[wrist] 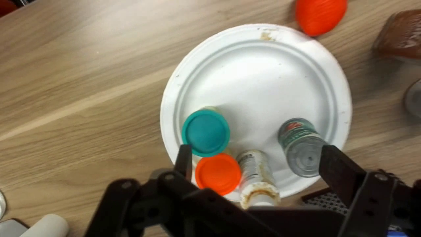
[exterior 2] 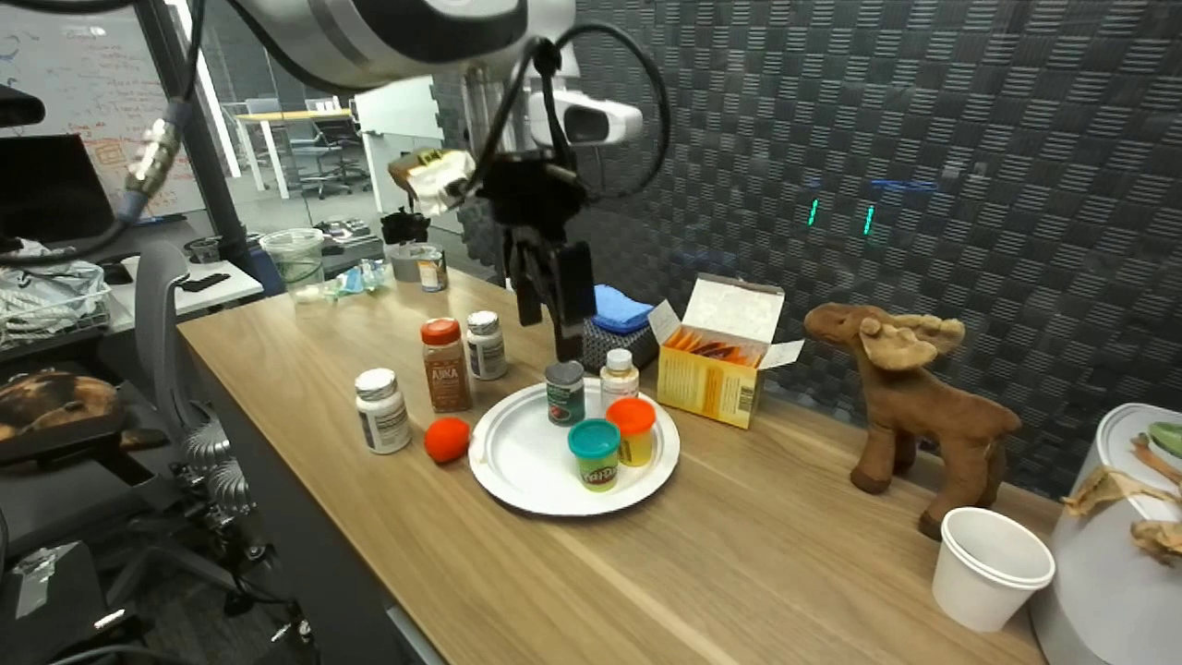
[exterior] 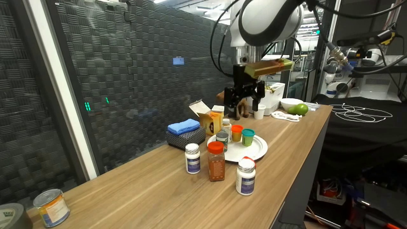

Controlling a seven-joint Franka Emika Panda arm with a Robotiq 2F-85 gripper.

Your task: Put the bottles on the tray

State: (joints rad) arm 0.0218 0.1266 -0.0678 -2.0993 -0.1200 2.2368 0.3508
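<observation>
Plate (wrist: 256,75) bears white-capped bottle (wrist: 258,177); outstanding on bench (exterior: 152,190): red-capped bottle (exterior: 216,163), pill bottle (exterior: 193,160), its twin (exterior: 246,179); gripper (wrist: 257,158) spread wide, empty.

1. Exterior view, from above the end of the worktop (exterior: 143,190) that bears the tin can (exterior: 52,210). Faces lengthwise and down; the dark wall (exterior: 143,79) stands frame-left, the free long edge running to a far corner frame-right. Plate (exterior: 237,153) at middle distance.
2. Exterior view, from towards the worktop's opposite end, the white cup (exterior 2: 981,591) close by. Faces back towards the tin can, partly turned to the dark wall, here frame-right; a far corner lies frame-left.
3. Wrist view, the nearest, steeply down on the plate; the gripper (wrist: 256,155) enters along the bottom, and the worktop's free long edge crosses the upper left corner.
4. Shared field: both exterior views cover the worktop's middle from roughly opposed directions; all three views include the plate.
</observation>
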